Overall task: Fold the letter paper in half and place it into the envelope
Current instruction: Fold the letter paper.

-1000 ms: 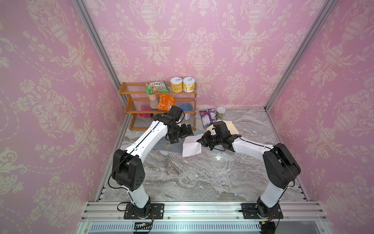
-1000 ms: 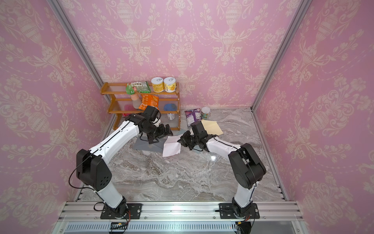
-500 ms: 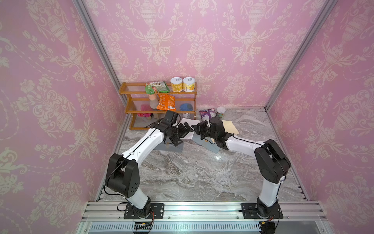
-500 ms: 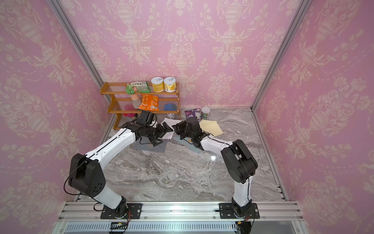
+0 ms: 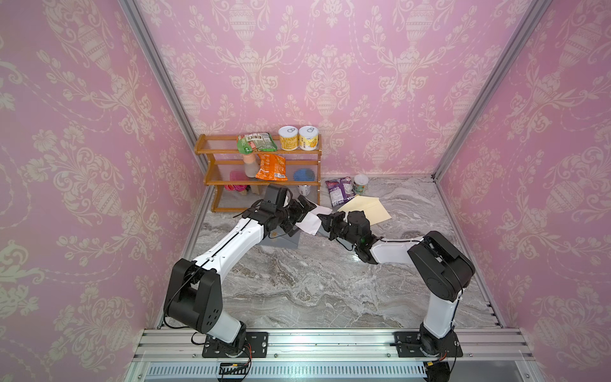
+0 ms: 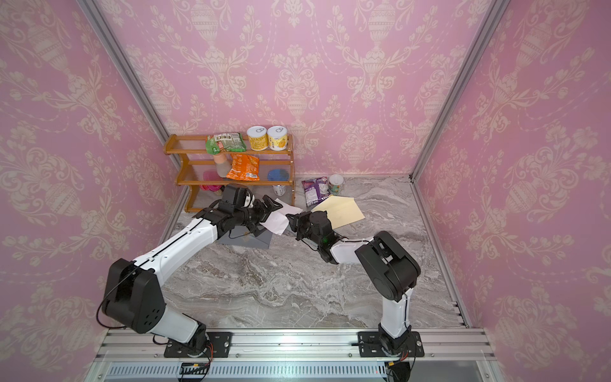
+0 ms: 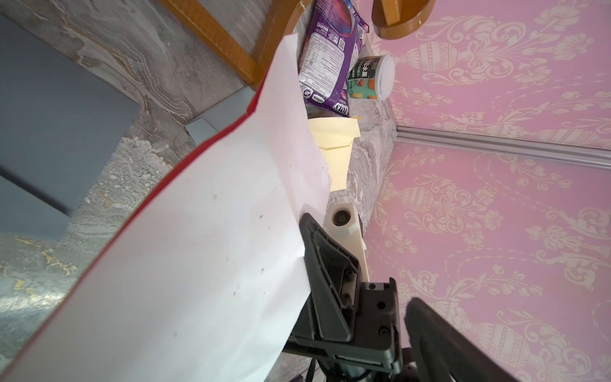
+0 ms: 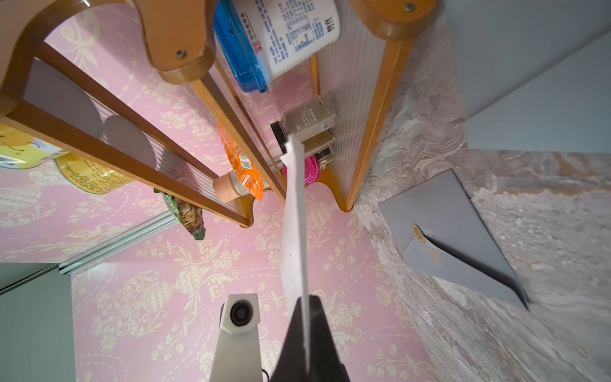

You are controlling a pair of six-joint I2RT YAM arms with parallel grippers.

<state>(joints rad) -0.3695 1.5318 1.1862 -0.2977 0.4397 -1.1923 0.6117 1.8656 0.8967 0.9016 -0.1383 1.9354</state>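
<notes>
Finding 1, right gripper [image 8: 305,301]: the fingers are pressed together on one edge of the letter paper [image 8: 294,231]. The sheet is seen edge-on and runs straight out from the fingertips toward the shelf [image 8: 211,99].

Finding 2, left gripper [image 5: 305,208]: the fingers stand spread and nothing is clamped. In the left wrist view one black finger [image 7: 325,264] of the right gripper is seen touching the side edge of the letter paper [image 7: 198,248]. The sheet spreads away from that finger and covers the lower left part of the view. A red line is noted along its far edge. Whether any part of the sheet passes between the spread fingers cannot be told.

Finding 3, letter paper [image 5: 312,222]: in both top views it is seen raised off the marble table [image 5: 314,291]. It is stretched between the two sets of fingers, with the right fingertips [image 6: 291,219] at one side and the left gripper [image 6: 271,206] at the other. No sharp fold line can be made out.

Finding 4, envelopes: a manila envelope [image 5: 372,211] lies flat on the table with its flap open, just behind the right fingers, on the side away from the sheet. A grey envelope [image 8: 446,231] with a lifted flap lies on the table below the left fingers.
</notes>
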